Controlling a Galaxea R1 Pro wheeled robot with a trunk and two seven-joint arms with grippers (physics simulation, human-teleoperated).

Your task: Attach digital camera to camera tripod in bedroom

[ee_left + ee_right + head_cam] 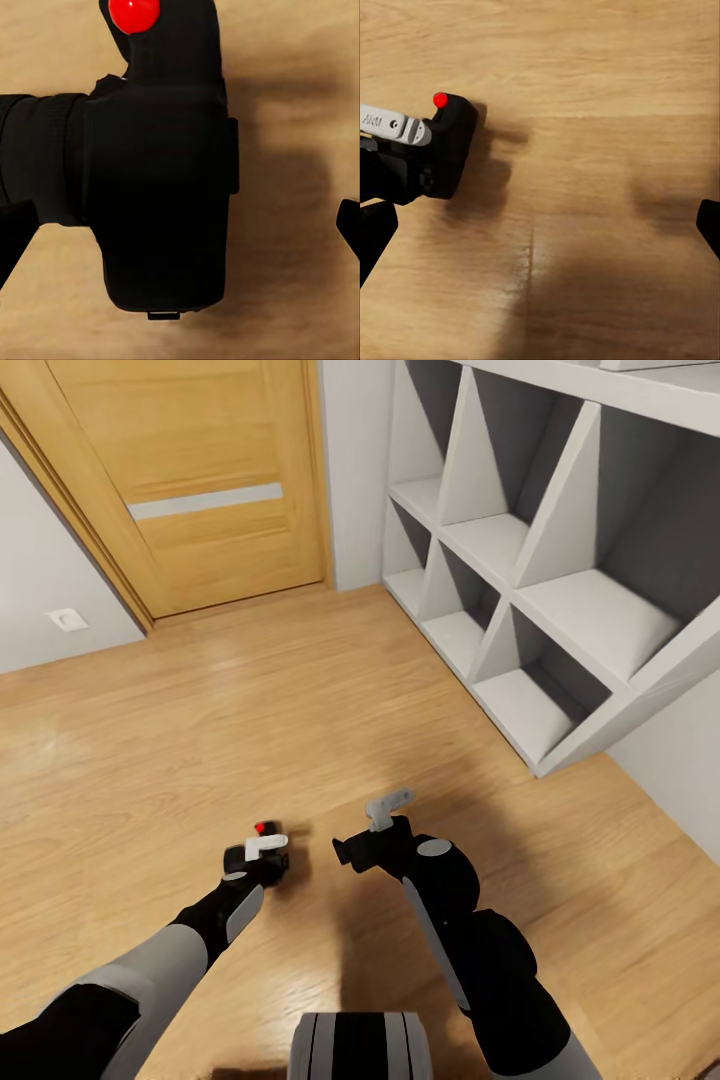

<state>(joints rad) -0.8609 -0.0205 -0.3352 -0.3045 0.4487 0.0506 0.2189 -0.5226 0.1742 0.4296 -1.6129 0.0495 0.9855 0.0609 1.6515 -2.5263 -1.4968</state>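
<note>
Digital camera [268, 847]: small black boxy body, red top button, lying beneath open left gripper [262, 850] on light wood plank floor [200, 740]. Right gripper [385, 812]: fingers spread, empty, beside it. White angular shelving unit [530, 560] at right.

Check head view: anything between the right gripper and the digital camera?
Nothing: bare wood floor separates the right gripper from the digital camera, which sits at the left gripper.

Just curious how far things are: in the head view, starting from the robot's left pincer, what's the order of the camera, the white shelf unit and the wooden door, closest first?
1. The digital camera, right at the left pincer, low centre.
2. The white shelf unit, ahead to the right.
3. The wooden door, ahead to the left, by the far wall.
</note>
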